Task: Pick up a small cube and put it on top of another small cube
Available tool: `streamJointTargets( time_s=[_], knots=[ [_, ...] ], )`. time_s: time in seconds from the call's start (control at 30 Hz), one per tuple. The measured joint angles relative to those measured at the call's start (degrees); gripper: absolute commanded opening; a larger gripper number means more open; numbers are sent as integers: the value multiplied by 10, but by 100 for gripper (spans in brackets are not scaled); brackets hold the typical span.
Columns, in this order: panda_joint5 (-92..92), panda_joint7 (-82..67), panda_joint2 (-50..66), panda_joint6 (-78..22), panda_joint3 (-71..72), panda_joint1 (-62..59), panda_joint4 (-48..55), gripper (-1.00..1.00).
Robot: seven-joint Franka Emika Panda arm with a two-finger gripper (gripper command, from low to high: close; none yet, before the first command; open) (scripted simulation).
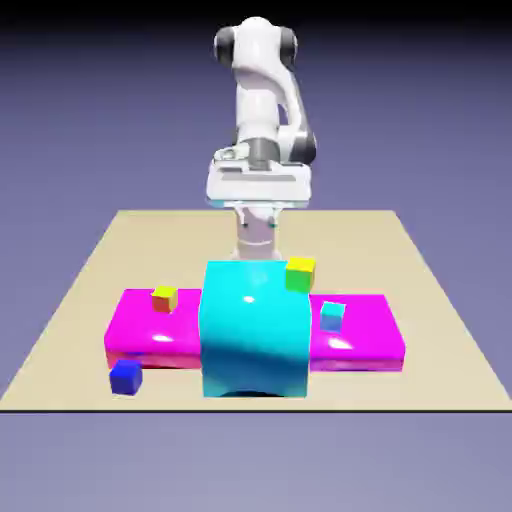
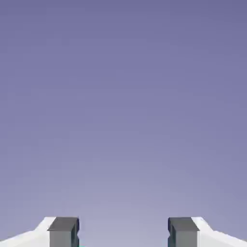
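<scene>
Blue cube near, gripper far behind the big block

We see the blue cube [image 1: 125, 377] on the table's front edge, exterior view's left; on the cyan block [image 1: 254, 330] stands the green cube [image 1: 300, 273], beyond it our gripper [image 2: 123, 232], jaws apart, empty.

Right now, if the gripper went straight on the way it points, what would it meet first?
Nothing that shows: in the hand view the open gripper faces only plain blue-violet backdrop between its fingers. No cube or block lies in that line, though depth there is unclear.
</scene>
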Motion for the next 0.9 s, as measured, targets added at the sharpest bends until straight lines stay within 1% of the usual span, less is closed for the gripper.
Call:
streamJointTargets(
  time_s=[0.9],
  knots=[
    [81, -174, 561, -460, -210, -42, 461, 0]
  ],
)
